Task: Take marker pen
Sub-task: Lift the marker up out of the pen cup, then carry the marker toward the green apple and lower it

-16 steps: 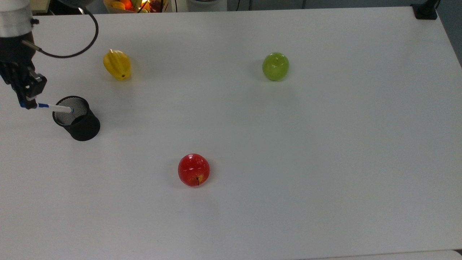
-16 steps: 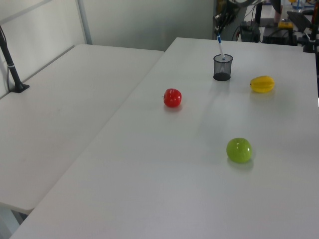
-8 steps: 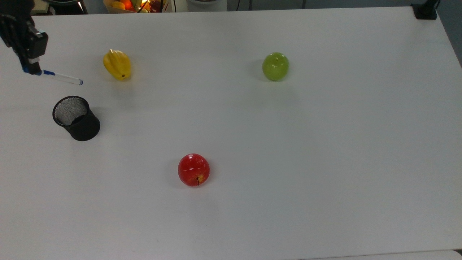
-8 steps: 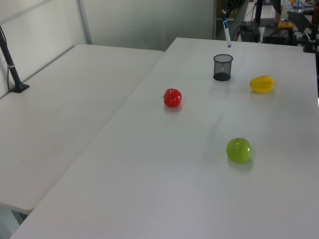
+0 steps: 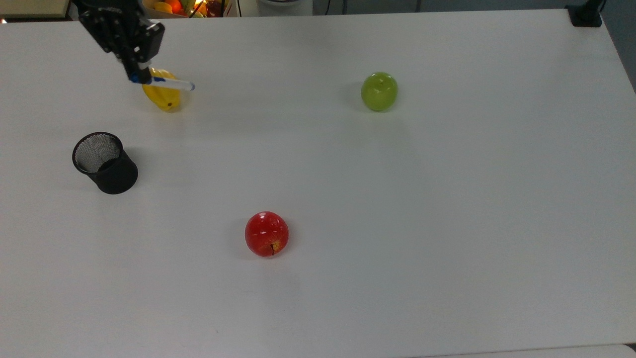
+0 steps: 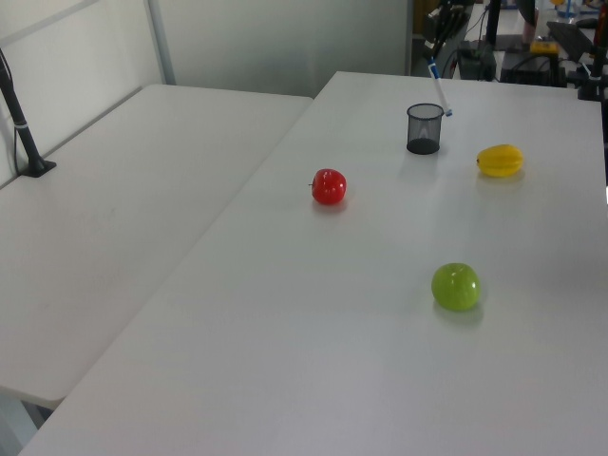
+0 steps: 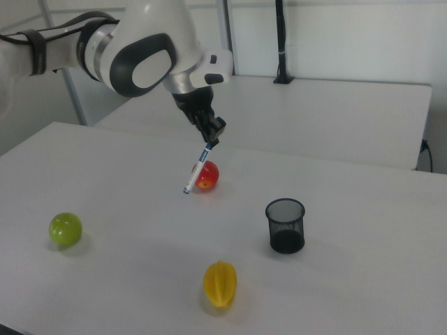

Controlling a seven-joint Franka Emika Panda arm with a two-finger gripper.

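One gripper (image 7: 210,144) pinches the marker pen (image 7: 197,168) by its cap end, in the air clear of the mesh pen cup (image 7: 285,225); keep grip firm, pen hangs tilted.

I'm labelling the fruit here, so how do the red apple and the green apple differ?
The red apple is red with a yellowish patch by its dark stem; the green apple is plain green. In the top view the red apple sits nearer the bottom edge and the black mesh cup, the green apple further up and right. Both are round, glossy, similar in size and rest on the white table.
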